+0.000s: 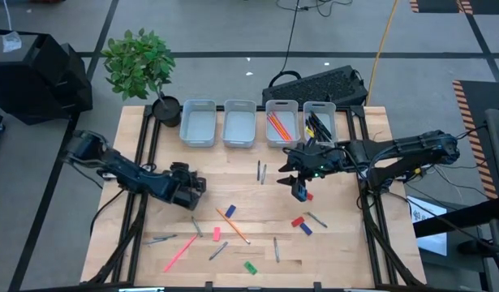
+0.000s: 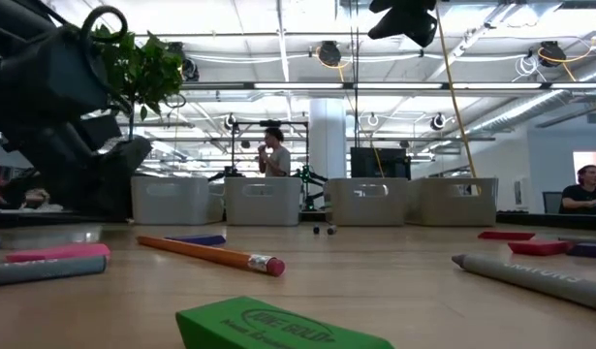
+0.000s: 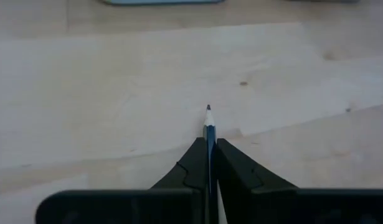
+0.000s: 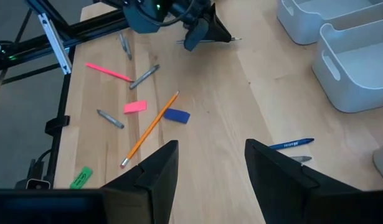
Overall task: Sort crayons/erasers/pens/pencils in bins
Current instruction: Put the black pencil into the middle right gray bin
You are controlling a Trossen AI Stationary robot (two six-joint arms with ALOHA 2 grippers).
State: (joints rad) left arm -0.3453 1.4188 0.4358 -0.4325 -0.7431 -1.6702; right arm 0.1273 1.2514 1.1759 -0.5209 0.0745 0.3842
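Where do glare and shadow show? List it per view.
Low view: ceiling lights glare behind the bins, leaving the plant a dark shape. High view: even light, soft shadows on the table. Left wrist view: the left gripper, shut on a pencil, shows black against pale wood.

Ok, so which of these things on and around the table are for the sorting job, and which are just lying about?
For the job: four bins, erasers, orange pencil, pink stick, blue pencil gripped in the left hand; the right hand is open.
Just lying about: potted plant, black case with a handle.
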